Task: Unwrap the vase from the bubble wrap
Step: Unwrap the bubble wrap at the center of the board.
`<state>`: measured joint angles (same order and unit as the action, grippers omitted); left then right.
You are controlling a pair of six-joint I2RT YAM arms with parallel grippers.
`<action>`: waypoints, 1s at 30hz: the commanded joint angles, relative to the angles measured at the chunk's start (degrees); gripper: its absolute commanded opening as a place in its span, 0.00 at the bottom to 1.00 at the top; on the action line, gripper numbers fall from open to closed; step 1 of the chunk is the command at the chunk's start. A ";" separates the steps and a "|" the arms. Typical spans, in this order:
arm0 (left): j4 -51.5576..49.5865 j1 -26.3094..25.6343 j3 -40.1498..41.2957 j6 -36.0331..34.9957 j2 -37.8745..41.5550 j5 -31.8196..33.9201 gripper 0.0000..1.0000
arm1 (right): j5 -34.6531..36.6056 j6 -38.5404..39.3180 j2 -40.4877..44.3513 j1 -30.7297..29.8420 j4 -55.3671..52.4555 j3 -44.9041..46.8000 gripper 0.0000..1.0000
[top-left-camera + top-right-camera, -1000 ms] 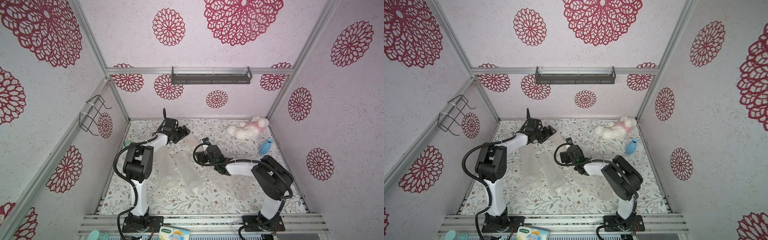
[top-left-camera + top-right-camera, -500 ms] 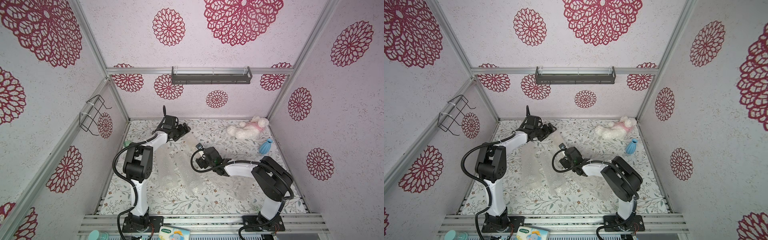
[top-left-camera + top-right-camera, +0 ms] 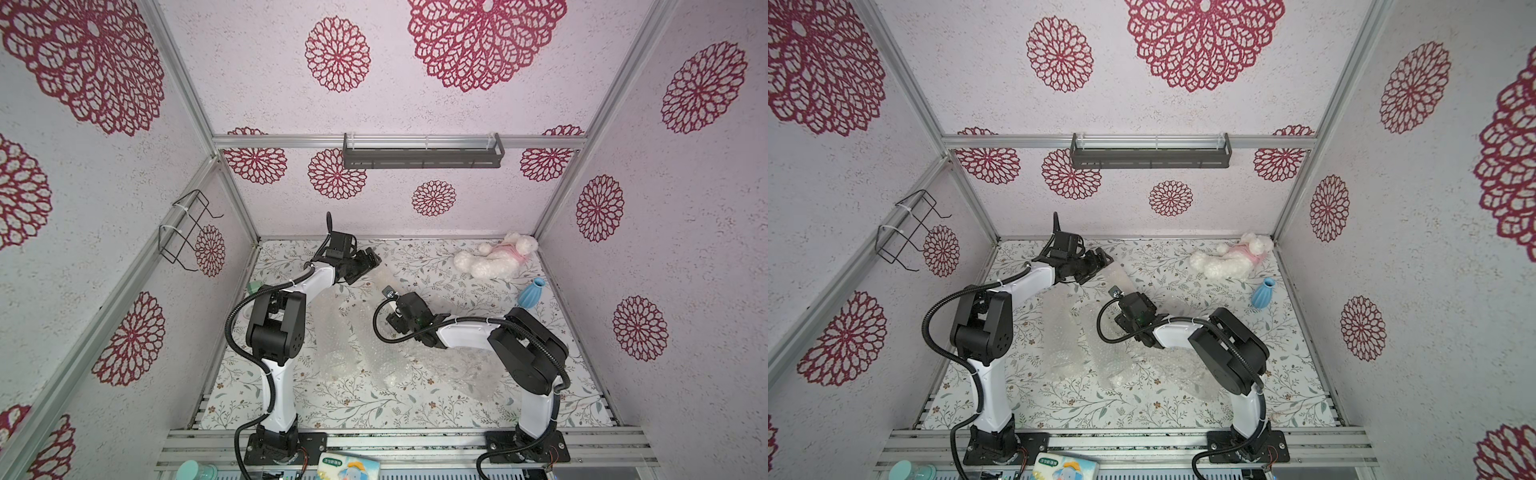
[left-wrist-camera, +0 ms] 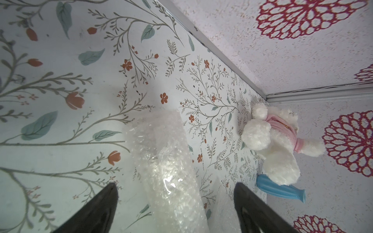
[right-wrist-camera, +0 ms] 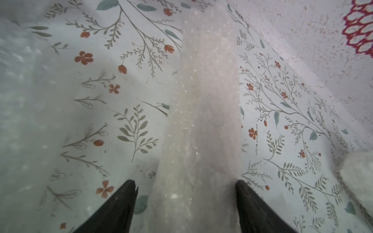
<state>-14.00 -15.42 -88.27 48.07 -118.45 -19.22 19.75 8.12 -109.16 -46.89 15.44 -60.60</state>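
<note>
A long roll of bubble wrap [image 4: 171,161] lies on the floral table [image 3: 415,407] toward the back, and I cannot see what it holds. My left gripper [image 4: 175,187] straddles its far end, open, with both fingers clear of the wrap; it also shows in both top views [image 3: 374,262] [image 3: 1106,259]. My right gripper [image 5: 185,185] straddles the near part of the same roll [image 5: 203,113], open, with one finger [image 5: 248,199] against the wrap. From above, the right wrist [image 3: 409,311] covers those fingertips. A bare blue vase [image 3: 532,293] stands at the right edge.
Loose bubble wrap sheets [image 3: 353,353] [image 3: 469,374] cover the middle of the table. A white plush toy [image 3: 494,259] lies at the back right. A grey shelf [image 3: 422,151] hangs on the back wall and a wire rack [image 3: 187,230] on the left wall.
My right gripper has turned and dropped a little, and its jaws have narrowed. My left gripper has shifted slightly at the roll's far end.
</note>
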 commanded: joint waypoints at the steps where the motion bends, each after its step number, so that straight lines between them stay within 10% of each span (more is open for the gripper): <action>1: -0.32 0.16 -1.08 -0.35 0.80 -0.09 0.92 | -2.03 -5.41 0.27 2.35 -1.66 -1.30 0.69; 12: 0.71 0.17 -1.15 0.30 3.68 -0.22 0.93 | -28.53 -39.16 3.54 13.64 12.61 6.48 0.55; 18: 1.85 0.05 -1.39 1.27 3.10 -0.68 0.93 | -31.93 -56.82 0.55 14.37 28.41 11.38 0.53; 30: 4.42 -2.48 -7.01 3.25 -4.25 -4.80 0.78 | -29.98 -58.88 1.21 13.58 30.57 13.61 0.51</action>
<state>-11.11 -16.86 -93.36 50.68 -120.16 -22.28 -8.45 -49.43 -108.33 -32.82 42.26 -46.89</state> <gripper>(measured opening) 0.784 0.508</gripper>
